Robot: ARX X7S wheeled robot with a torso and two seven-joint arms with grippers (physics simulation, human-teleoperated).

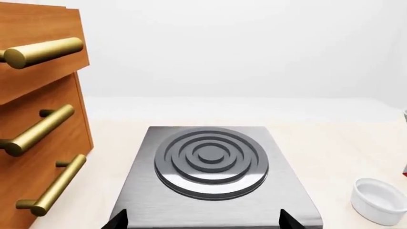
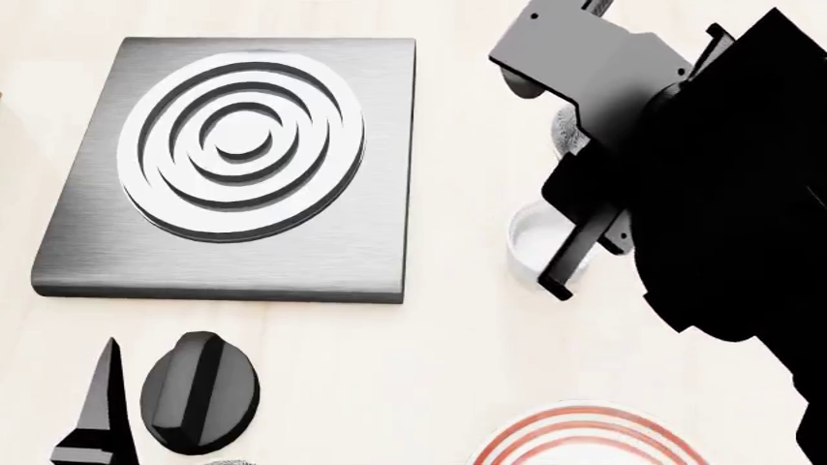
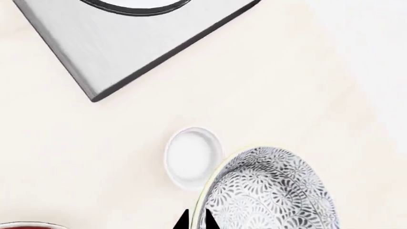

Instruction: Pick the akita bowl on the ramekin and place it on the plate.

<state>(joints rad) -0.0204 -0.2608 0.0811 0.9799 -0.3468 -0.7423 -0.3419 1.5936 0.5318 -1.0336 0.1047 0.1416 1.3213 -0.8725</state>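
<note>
My right gripper (image 3: 194, 222) is shut on the rim of the akita bowl (image 3: 273, 195), one fingertip on each side of the rim. The bowl's pale, speckled inside faces the right wrist camera, and the bowl hangs tilted beside and above the ramekin (image 3: 193, 157). The ramekin, a small white cup, stands with nothing in it on the counter. In the head view the ramekin (image 2: 533, 242) sits under my right arm, which hides most of the bowl (image 2: 565, 131). The red-ringed plate (image 2: 588, 438) lies at the near edge. My left gripper (image 1: 203, 222) is open in front of the stove.
A steel stove plate (image 2: 232, 165) with a ringed burner lies to the left of the ramekin. A black knob (image 2: 200, 392) lies near its front. A wooden drawer unit (image 1: 38, 119) with brass handles stands beside the stove.
</note>
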